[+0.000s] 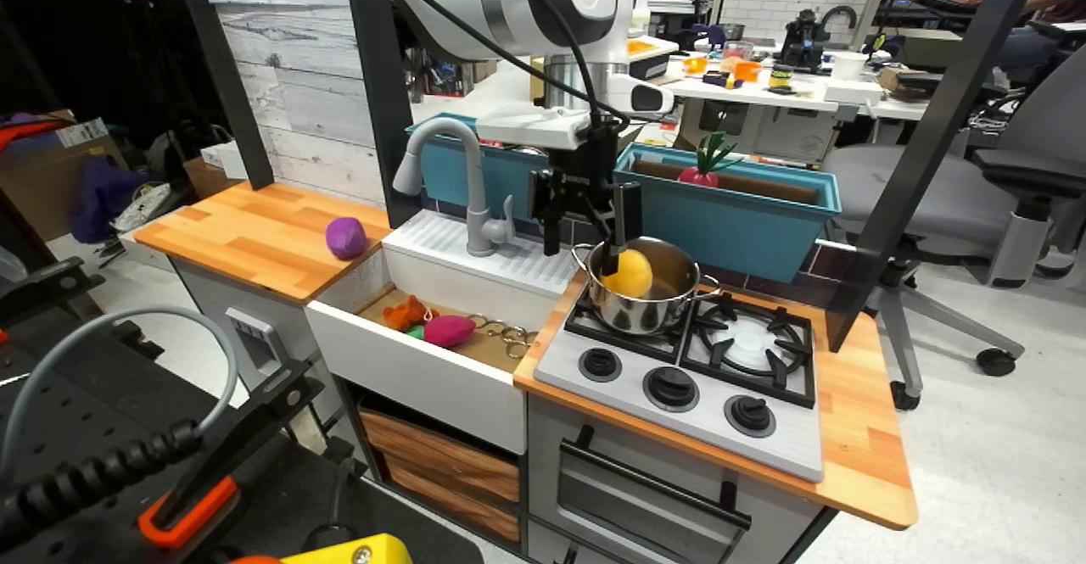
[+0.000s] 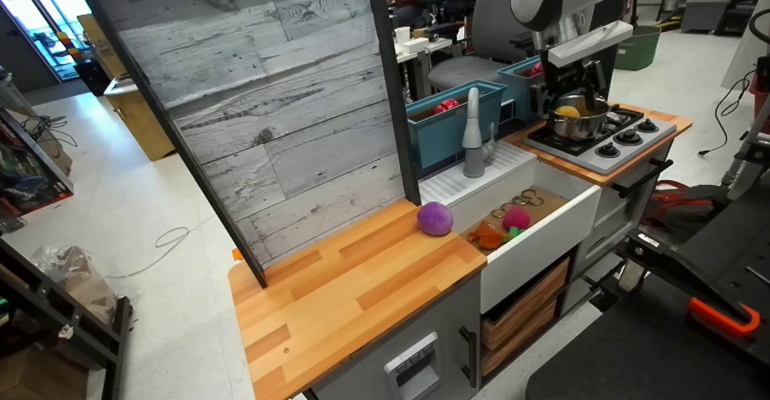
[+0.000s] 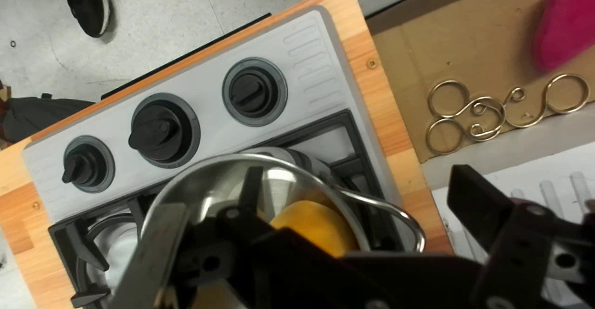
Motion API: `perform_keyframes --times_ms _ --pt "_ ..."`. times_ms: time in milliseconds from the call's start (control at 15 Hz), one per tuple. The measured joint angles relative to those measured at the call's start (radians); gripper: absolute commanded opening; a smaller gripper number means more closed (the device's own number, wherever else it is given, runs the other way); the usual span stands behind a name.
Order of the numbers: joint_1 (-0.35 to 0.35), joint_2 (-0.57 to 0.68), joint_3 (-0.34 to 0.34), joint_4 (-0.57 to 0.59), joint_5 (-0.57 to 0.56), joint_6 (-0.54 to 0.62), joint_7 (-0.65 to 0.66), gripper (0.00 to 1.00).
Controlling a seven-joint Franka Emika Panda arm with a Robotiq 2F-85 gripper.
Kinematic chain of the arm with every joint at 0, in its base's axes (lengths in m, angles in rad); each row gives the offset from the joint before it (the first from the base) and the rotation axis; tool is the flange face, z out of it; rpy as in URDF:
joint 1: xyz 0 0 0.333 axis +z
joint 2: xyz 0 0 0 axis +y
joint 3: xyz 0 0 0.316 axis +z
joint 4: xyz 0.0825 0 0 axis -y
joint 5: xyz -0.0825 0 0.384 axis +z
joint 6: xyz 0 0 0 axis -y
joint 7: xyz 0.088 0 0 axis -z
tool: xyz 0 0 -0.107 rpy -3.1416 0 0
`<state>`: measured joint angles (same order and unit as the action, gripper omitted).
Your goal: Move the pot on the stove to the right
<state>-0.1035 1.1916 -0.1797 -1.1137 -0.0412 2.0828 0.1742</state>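
Pot (image 1: 636, 316): round, shiny metal, loop handles (image 3: 394, 208); below the jaws, on light grey stove (image 1: 711, 421) with black grates (image 3: 88, 249); rounded yellow object (image 1: 629, 276) inside. Jaws: wide apart, one finger (image 1: 612, 260) at the pot's opening, the other beyond its rim; contact unclear.

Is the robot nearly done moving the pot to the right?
Not really. Reaching looks done: the tool has one finger seemingly inside the pot, one outside. Lining up seems in hand: the tool is open. Remaining, probably: closing, then moving the pot, which in an exterior view sits left of the visible burner on the stove.
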Motion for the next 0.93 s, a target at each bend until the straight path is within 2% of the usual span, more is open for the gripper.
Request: perform_keyframes --times_ms 333,400,467,933 --pt "0.003 0.06 0.001 0.08 -0.05 -0.063 -0.024 1.0" --pt "0.004 0.073 0.001 0.096 -0.063 -0.065 -0.027 0.75" --pt "0.004 0.086 0.0 0.11 -0.079 -0.066 -0.029 0.74" --pt "0.005 0.139 -0.01 0.171 -0.132 -0.078 -0.049 0.18"
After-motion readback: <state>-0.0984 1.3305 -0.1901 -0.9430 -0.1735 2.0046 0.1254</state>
